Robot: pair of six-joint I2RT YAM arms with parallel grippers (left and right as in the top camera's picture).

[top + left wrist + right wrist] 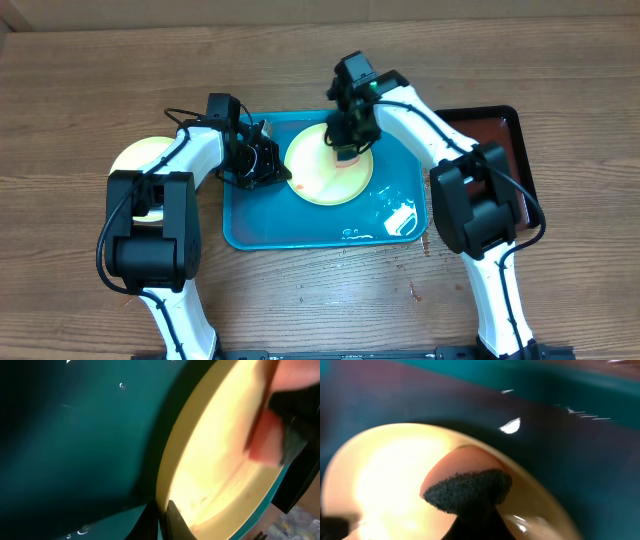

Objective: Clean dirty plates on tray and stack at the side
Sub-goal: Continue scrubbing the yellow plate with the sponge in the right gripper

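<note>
A pale yellow-green plate (330, 170) lies on the turquoise tray (250, 225), with faint red smears near its left rim. My left gripper (268, 160) is shut on the plate's left rim, one finger on each side of the edge (165, 515). My right gripper (350, 135) is shut on a sponge (465, 480) with an orange body and a dark scrub face, pressed onto the plate (380, 475). The sponge also shows in the left wrist view (265, 442). A second pale yellow-green plate (140, 160) lies on the table at the left, partly hidden by my left arm. The light blue plate is out of view.
A dark brown-red tray (505, 135) lies at the right, partly under my right arm. Wet glints show on the turquoise tray's front right corner (398, 218). The wooden table (320, 290) runs all round.
</note>
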